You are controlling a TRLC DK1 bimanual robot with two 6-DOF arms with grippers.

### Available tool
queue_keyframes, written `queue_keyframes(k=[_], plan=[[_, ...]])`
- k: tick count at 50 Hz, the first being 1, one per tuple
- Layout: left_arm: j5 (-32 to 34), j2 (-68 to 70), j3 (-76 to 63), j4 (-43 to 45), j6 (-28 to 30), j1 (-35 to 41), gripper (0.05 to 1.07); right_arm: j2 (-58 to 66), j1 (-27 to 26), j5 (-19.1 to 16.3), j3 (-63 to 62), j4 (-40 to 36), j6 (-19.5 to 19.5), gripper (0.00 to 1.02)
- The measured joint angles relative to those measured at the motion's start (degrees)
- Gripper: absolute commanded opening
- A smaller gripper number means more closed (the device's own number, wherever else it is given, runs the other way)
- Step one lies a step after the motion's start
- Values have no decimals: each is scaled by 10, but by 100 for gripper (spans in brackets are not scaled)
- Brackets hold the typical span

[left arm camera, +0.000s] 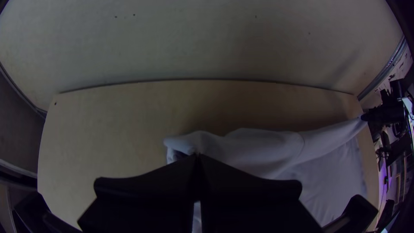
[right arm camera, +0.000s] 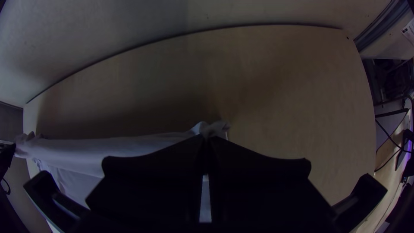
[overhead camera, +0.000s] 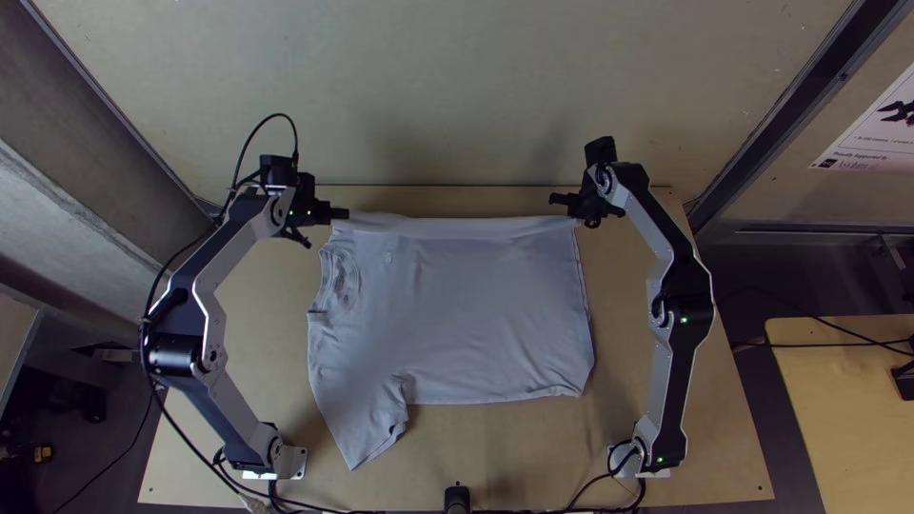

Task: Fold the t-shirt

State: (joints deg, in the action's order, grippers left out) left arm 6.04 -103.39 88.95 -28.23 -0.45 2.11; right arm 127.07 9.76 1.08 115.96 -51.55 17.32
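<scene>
A pale wall panel [overhead camera: 447, 86] stands behind the light wooden worktop [overhead camera: 257, 352]. Along the worktop's two sides, the left arm [overhead camera: 205, 343] and right arm [overhead camera: 684, 314] reach up to its far part. Between them lies the light-coloured t-shirt [overhead camera: 466, 314], mostly spread out, its body broad and fairly smooth, with soft creases near the neck. Its hem end is toward the right arm and its neck end toward the left arm. The far edge runs almost straight from one gripper to the other.

Off beyond the right arm is a separate wooden table [overhead camera: 843, 400], and a printed sheet [overhead camera: 881, 124] hangs above it. The left gripper [overhead camera: 341, 214] is at the shirt's far corner on the neck side, its fingers [left arm camera: 164, 185] closed together on the cloth. The right gripper [overhead camera: 577, 213] is at the far hem corner, its fingers [right arm camera: 159, 177] likewise pinching fabric, a small bunched bit poking out past the tips. One sleeve [overhead camera: 369, 428] points toward the worktop's near edge, rumpled along its inner side. The round neckline [overhead camera: 340, 283] faces the left arm.
</scene>
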Motion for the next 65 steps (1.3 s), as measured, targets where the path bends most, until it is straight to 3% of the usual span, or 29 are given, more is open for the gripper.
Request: queue_keyframes(k=[33, 59, 61, 65], plan=[[9, 150, -233, 36, 0, -12, 8, -121, 31, 31, -201, 56, 0, 3], [9, 155, -355, 125, 0, -12, 8, -138, 45, 41, -331, 115, 0, 3], [9, 150, -356, 128, 0, -12, 13, -139, 45, 41, -332, 117, 0, 3], [9, 137, -357, 130, 0, -12, 39, -139, 45, 43, -335, 119, 0, 14]])
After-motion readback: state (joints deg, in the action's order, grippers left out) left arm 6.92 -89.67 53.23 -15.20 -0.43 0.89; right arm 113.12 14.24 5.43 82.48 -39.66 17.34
